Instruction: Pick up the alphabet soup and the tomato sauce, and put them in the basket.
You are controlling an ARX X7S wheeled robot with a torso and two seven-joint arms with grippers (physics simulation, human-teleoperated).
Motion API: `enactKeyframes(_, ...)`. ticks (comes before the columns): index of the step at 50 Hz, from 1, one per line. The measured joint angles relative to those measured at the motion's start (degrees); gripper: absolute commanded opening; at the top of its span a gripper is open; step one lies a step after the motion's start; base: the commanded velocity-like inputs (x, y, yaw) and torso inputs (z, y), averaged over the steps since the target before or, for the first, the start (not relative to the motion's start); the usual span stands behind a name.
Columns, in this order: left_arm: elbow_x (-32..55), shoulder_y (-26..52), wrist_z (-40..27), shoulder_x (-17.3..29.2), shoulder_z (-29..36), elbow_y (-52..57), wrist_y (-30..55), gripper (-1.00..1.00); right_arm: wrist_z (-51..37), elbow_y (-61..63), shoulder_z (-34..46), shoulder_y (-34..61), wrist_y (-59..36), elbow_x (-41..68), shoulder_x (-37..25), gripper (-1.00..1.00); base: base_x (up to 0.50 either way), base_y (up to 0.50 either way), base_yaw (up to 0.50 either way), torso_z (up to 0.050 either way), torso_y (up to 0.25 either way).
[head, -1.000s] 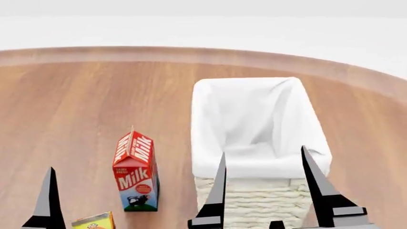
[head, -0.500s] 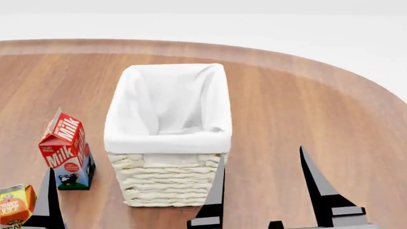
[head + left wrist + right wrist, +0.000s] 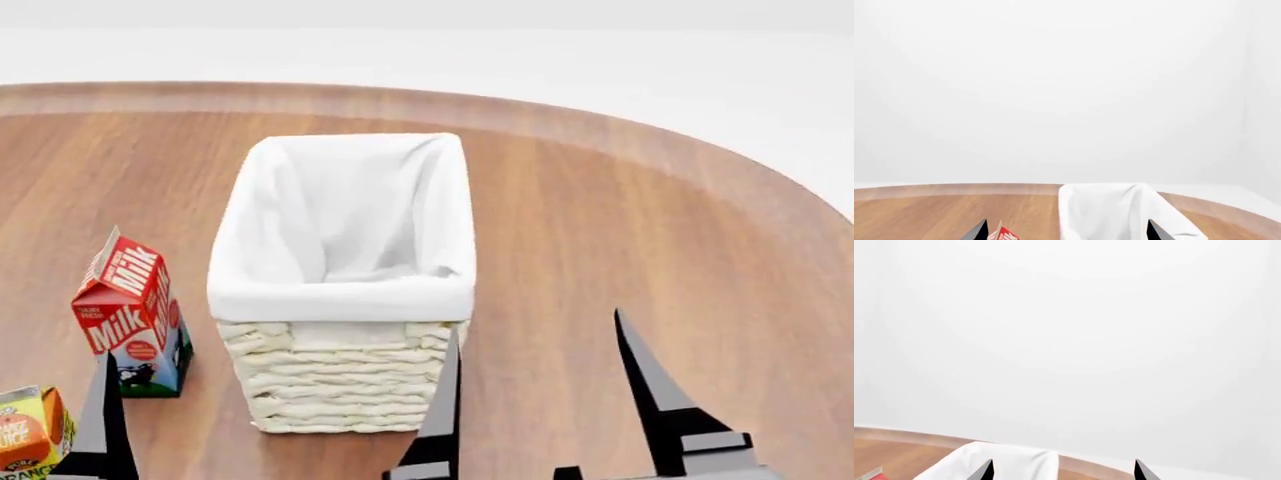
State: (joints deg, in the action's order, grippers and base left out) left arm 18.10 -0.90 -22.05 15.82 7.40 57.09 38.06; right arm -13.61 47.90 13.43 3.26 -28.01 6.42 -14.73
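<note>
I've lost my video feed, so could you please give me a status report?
Both claws open, empty: right claw. Basket empty, dead ahead. Neither can in view. Milk carton left of basket.

I see a red milk carton standing upright on the wooden table, just ahead of my left claw's one visible finger. An orange juice carton sits just beside that finger, cut by the frame edge.

Cream woven basket, red milk carton.
</note>
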Motion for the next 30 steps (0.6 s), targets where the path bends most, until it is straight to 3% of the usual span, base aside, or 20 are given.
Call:
enactKeyframes(6, 0.20, 0.02, -0.25, 0.22, 0.08, -0.04, -0.13, 1.00, 0.27, 0.04, 0.24, -0.25, 0.62, 0.46, -0.35, 1.00, 0.00, 0.00, 0.03, 0.000, 0.000)
enactKeyframes(30, 1.23, 0.18, -1.45, 1.08, 0.29, 0.39, -0.04, 1.00, 0.90, 0.26, 3.04, -0.05, 0.88, -0.23, -2.14, 1.00, 0.00, 0.00, 0.50, 0.000, 0.000)
